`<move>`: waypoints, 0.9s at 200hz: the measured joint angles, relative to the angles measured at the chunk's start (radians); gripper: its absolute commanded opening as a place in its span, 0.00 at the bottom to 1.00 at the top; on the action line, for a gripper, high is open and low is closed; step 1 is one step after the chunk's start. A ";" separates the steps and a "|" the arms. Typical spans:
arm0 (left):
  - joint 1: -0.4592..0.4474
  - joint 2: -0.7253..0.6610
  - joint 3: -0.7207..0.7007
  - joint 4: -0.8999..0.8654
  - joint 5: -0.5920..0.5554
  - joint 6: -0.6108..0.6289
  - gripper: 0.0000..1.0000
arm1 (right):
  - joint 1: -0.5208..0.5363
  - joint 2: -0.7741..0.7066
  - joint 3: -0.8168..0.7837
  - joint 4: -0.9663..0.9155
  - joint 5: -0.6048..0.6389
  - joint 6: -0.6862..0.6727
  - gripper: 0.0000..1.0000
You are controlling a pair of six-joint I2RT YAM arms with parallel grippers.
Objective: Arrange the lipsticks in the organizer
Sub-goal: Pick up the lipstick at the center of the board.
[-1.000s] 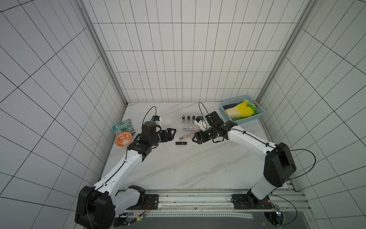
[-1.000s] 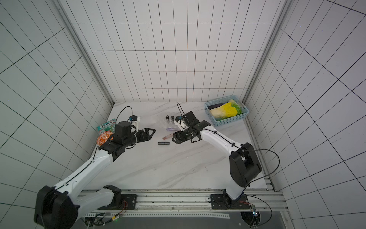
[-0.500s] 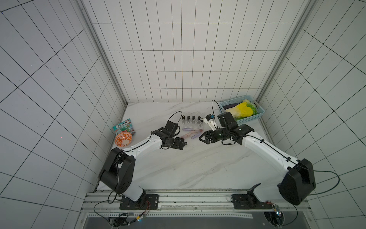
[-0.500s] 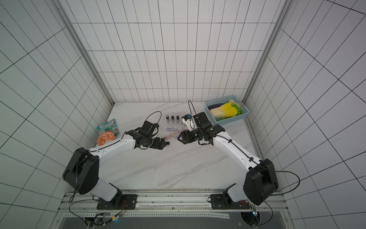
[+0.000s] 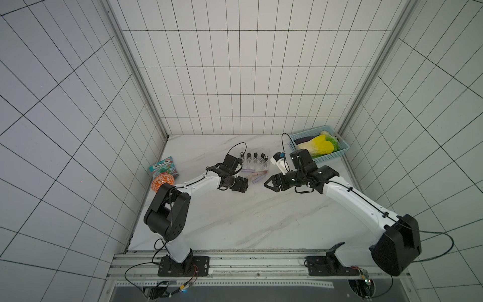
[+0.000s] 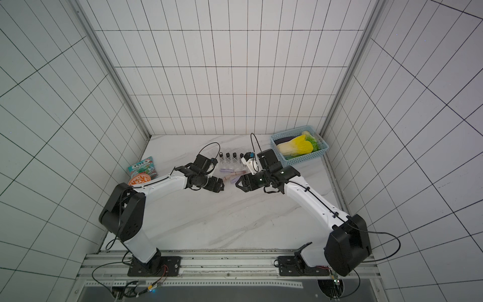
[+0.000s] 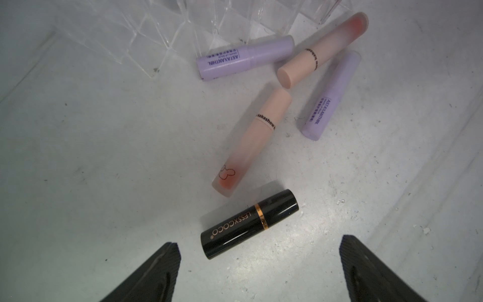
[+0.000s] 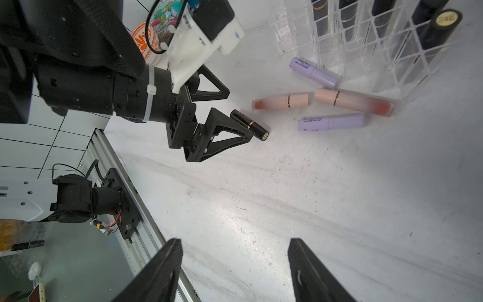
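– Spotting anything readable? Biggest stuff first: white marble table [image 5: 235, 222], and a light blue basket [image 5: 332, 156] right of centre near the back wall in both top views.

– Yep, plenty. The clear organizer [image 5: 254, 166] sits just above mid-frame, with a row of upright black lipsticks [image 8: 441, 28] in its rear compartments. Loose ones lie flat on the marble right in front of it: two lilac tubes [image 7: 245, 57] printed "ASTAXANTHIN" and two pink tubes [image 7: 252, 141], one clearly reading "kakashow".

– And the grippers?

– The left gripper [image 7: 258, 240] is spread wide and gripping nothing. A loose black lipstick [image 7: 249, 223] with a gold band, marked "LESSXCOCO", lies flat right at its fingertips. Can't tell if a finger touches it. The right gripper [image 8: 234, 240] is spread too, with only bare marble between its fingers.

– Stuff at the left table edge?

– A teal packet [image 5: 163, 168] and an orange tin [image 5: 162, 181]. The print's too small for me.
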 measured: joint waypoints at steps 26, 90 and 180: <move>0.000 0.015 0.000 0.043 0.034 0.018 0.94 | -0.003 -0.004 0.000 0.000 -0.016 0.000 0.66; 0.006 0.066 -0.005 0.027 0.052 0.008 0.92 | -0.003 -0.039 0.000 -0.012 -0.036 0.000 0.65; 0.005 0.068 -0.017 0.013 0.045 -0.002 0.90 | -0.003 -0.057 0.000 -0.026 -0.062 0.002 0.63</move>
